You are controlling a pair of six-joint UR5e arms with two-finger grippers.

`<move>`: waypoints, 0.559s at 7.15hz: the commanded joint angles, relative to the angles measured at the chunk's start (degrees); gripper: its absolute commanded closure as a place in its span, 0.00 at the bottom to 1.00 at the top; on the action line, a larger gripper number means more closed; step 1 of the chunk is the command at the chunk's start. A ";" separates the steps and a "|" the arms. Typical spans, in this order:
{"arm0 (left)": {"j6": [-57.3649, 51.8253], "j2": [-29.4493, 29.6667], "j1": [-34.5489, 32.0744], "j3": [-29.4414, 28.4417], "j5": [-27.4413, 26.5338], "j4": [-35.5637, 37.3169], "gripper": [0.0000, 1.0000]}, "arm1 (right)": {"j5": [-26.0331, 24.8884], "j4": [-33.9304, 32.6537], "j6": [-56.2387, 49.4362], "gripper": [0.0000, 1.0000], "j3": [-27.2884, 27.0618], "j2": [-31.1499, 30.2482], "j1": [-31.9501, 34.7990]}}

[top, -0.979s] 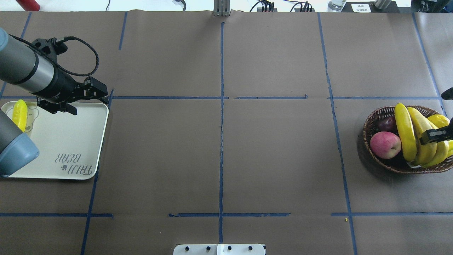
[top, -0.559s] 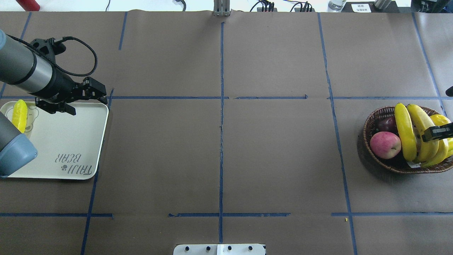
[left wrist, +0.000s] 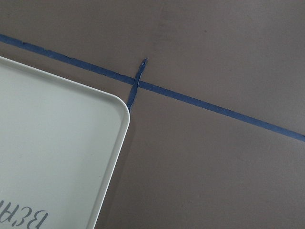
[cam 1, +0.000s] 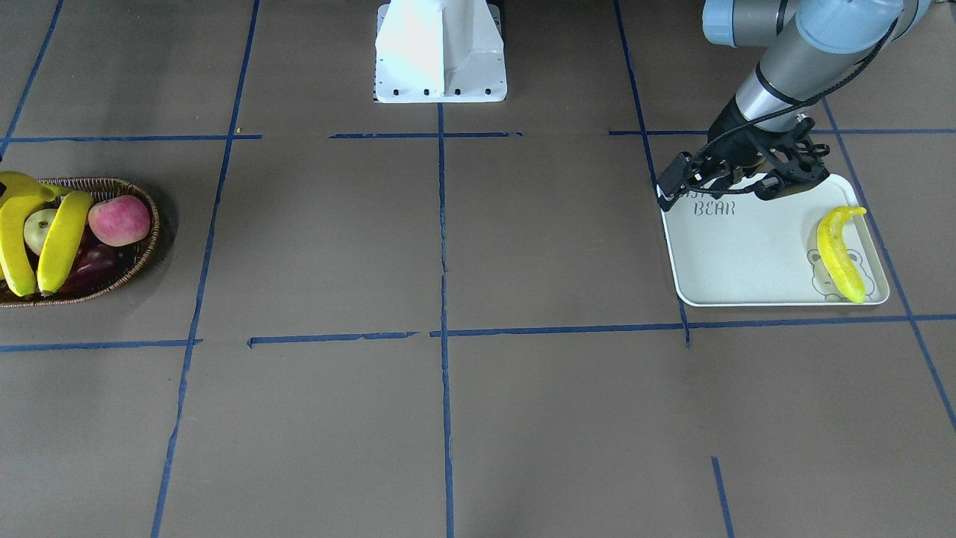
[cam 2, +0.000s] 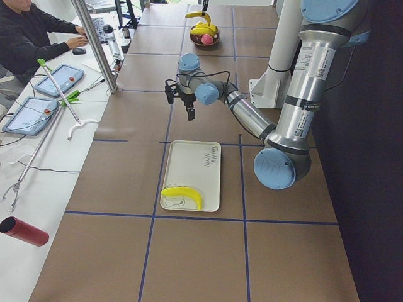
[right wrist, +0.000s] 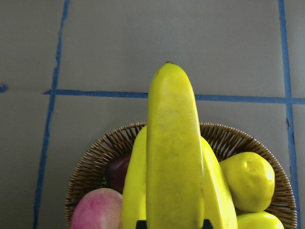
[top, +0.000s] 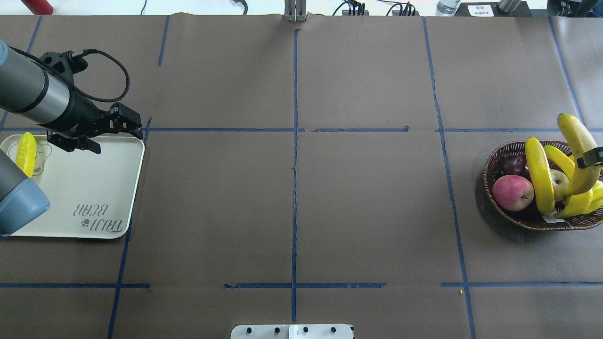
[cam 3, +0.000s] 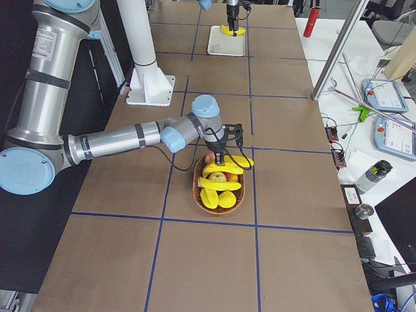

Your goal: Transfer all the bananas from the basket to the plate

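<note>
The wicker basket (top: 492, 162) sits at the table's right edge, holding two bananas (top: 539, 176) among other fruit. Above it my right gripper (top: 594, 157) is shut on a third banana (top: 575, 136), which hangs clear of the pile; this lifted banana (right wrist: 171, 152) fills the right wrist view. The plate (top: 85, 188) lies at the far left with one banana (top: 26, 151) on its bear drawing. My left gripper (top: 121, 142) hovers open and empty over the plate's far right corner (left wrist: 125, 107).
A pink-red apple (top: 512, 192), a dark fruit (top: 516, 165) and a pale apple (top: 559, 179) lie in the basket. The robot's white base (cam 1: 441, 52) stands at the table's near edge. A person sits at a side table with tablets (cam 2: 53, 78).
The right gripper has risen with one banana out of the basket pile, uncovering the pale apple. The left arm has barely shifted.
</note>
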State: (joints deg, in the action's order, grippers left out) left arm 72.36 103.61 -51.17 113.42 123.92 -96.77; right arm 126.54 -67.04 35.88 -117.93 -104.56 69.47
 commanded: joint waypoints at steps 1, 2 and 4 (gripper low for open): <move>0.06 0.36 0.02 -0.13 0.18 0.00 0.01 | 9.48 -0.02 0.33 1.00 -1.70 4.06 4.09; 0.15 0.63 0.28 -0.39 0.27 -0.44 0.01 | 9.95 -0.02 1.47 1.00 -0.39 8.97 1.65; 4.95 6.30 2.38 -1.26 0.44 -0.79 0.01 | 9.17 1.03 21.30 0.99 1.20 21.95 -11.84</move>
State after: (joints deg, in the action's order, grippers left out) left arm 74.42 106.45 -50.11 112.76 124.26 -97.36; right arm 136.10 -66.53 45.28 -117.51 -90.74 65.05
